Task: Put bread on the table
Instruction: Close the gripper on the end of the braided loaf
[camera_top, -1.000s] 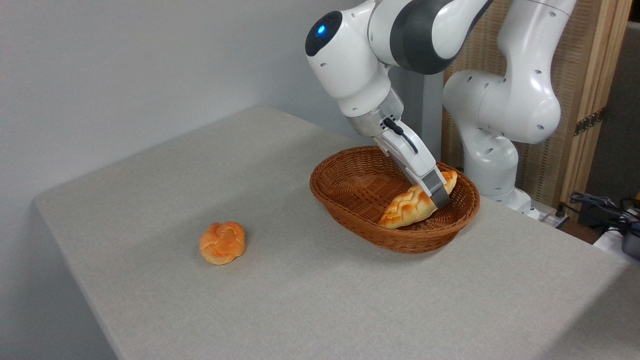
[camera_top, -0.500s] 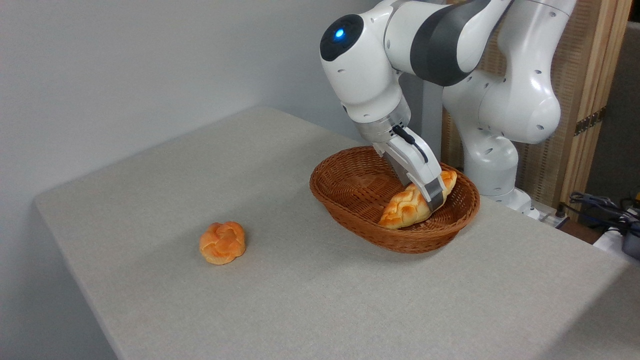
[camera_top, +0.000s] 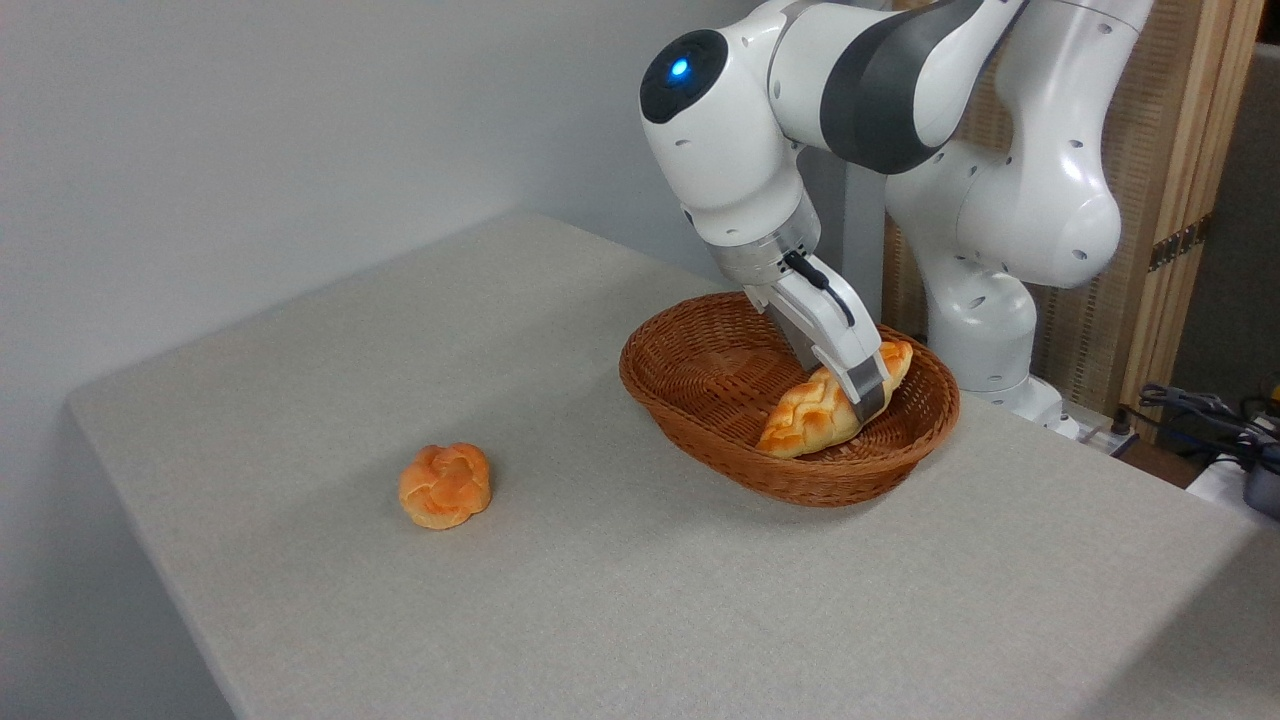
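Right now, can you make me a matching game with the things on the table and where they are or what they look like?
Things:
1. braided bread
2. round bun
3. basket
4. end effector

Descriptions:
A. brown wicker, standing on the table
B. alone on the cloth, left of the basket
C. lying inside the basket, at its right end
D. reaching down onto the braided bread

Pairs: 1-C, 2-B, 3-A, 4-D
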